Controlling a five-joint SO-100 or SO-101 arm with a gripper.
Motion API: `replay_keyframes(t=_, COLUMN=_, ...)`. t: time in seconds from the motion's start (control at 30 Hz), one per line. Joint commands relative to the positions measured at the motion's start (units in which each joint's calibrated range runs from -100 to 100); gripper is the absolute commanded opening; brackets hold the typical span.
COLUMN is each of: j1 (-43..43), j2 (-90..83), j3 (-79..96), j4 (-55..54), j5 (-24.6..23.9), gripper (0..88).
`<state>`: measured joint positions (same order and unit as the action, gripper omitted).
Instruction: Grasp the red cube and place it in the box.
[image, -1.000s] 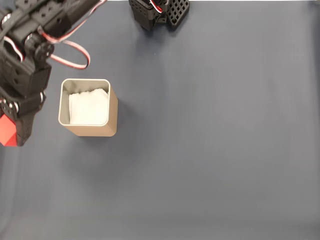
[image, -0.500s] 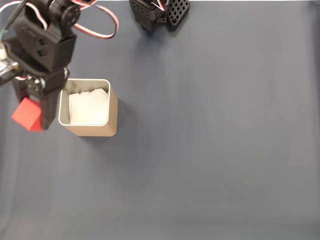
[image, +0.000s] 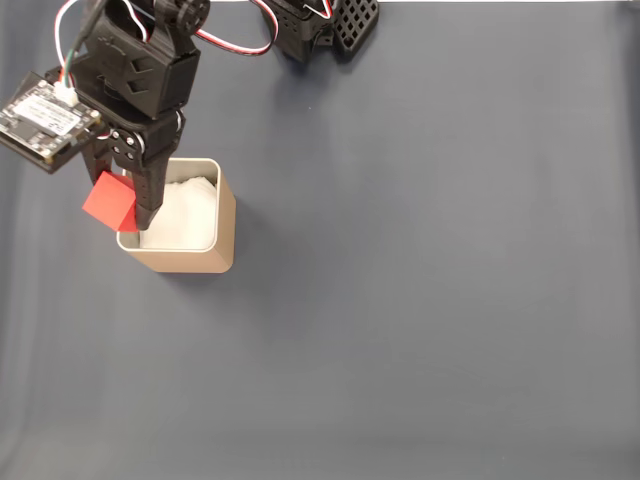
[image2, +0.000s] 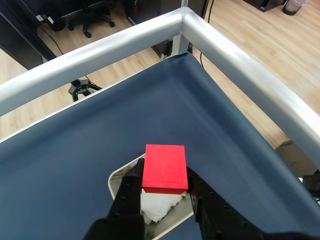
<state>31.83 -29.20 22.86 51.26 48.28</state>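
The red cube (image: 109, 201) hangs in the air, held by my gripper (image: 120, 208), which is shut on it over the left rim of the box (image: 205, 255). The box is tan with a pale rim and white lining, standing upright on the dark blue cloth at the left of the fixed view. In the wrist view the red cube (image2: 164, 168) sits between my two black fingers (image2: 131, 197), directly above a corner of the box (image2: 116, 179), with white lining showing beneath it.
The arm's black base (image: 318, 25) stands at the top edge of the fixed view. Dark blue cloth (image: 430, 280) spreads right of and below the box. In the wrist view a silver metal rail (image2: 235, 55) frames the table's edge and corner.
My gripper has carried the red cube rightward and slightly up, from beside the box's left wall to over its left rim. The box has not moved.
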Motion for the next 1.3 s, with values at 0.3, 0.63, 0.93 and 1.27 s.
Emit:
replay_keyframes(t=0.3, j1=-0.6, j2=-7.4, j3=5.9, j4=-4.4, j5=-0.7, gripper=0.1)
replay_keyframes(t=0.63, j1=-1.1, j2=-15.5, j3=17.7, j4=-11.5, j5=-2.0, gripper=0.1)
replay_keyframes(t=0.93, j1=-2.2, j2=-20.7, j3=22.3, j4=-12.3, j5=-2.5, gripper=0.1)
replay_keyframes(t=1.27, j1=-2.0, j2=-24.2, j3=25.6, j4=-12.3, j5=-2.5, gripper=0.1)
